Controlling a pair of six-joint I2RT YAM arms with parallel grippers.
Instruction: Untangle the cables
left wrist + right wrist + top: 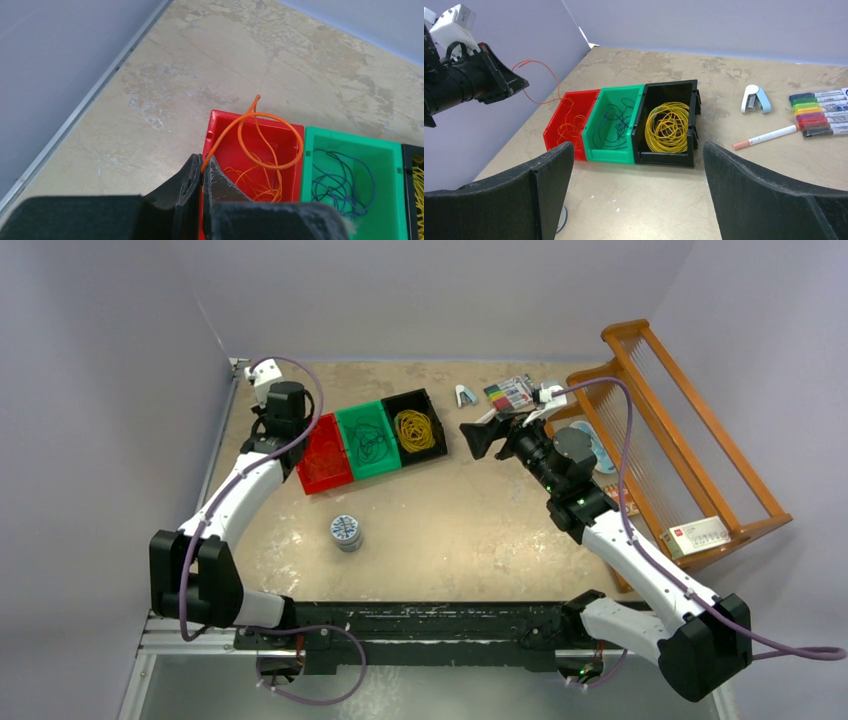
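Observation:
Three small bins stand in a row. The red bin [220, 116] holds orange cable [270, 117], and one strand is lifted out above its rim. My left gripper [202, 165] is shut on that orange strand above the bin's far-left corner. From the right wrist view the strand [541, 67] arcs from the left gripper [521, 82] down into the red bin [555, 135]. Dark cables [616, 125] lie in the green bin [614, 152]. A yellow coil [667, 127] fills the black bin [691, 100]. My right gripper [638, 150] hangs open above the table, short of the bins, holding nothing.
A stapler [755, 99], a pack of coloured markers [821, 112] and a loose marker [765, 137] lie right of the bins. A round tin [346, 532] sits in front of them. A wooden rack [680, 440] with a white box [698, 536] stands at the right edge.

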